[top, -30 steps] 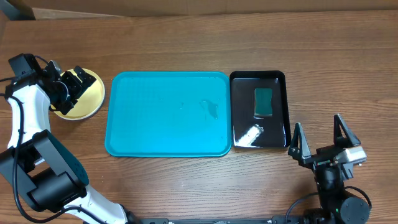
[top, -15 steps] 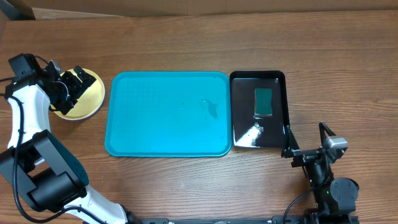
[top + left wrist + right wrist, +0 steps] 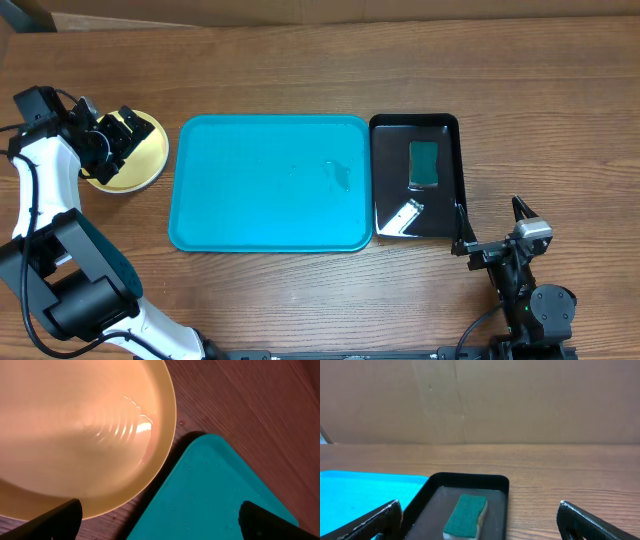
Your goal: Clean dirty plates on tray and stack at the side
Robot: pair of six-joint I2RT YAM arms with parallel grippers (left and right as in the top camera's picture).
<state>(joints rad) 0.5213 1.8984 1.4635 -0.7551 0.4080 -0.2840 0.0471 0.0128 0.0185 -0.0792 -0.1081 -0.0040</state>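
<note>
A pale yellow plate (image 3: 128, 158) rests on the wooden table just left of the turquoise tray (image 3: 270, 230). My left gripper (image 3: 115, 136) hovers open above the plate with nothing between its fingers. In the left wrist view the plate (image 3: 75, 425) fills the upper left, the tray's corner (image 3: 215, 495) lies lower right, and the left gripper (image 3: 160, 522) straddles the gap between them. The tray holds no plates, only a wet smear (image 3: 342, 176). My right gripper (image 3: 489, 218) stands open near the front right, empty, and in the right wrist view this gripper (image 3: 480, 525) faces the sponge.
A glossy black tray (image 3: 452, 130) sits against the turquoise tray's right side, holding a green sponge (image 3: 424, 163). The right wrist view shows the sponge (image 3: 466, 516) in the black tray (image 3: 470, 480). A cardboard wall (image 3: 480, 400) runs along the table's far edge.
The right arm has lowered and turned, so its fingers now point at the black tray. The left arm and the plate have not moved.
</note>
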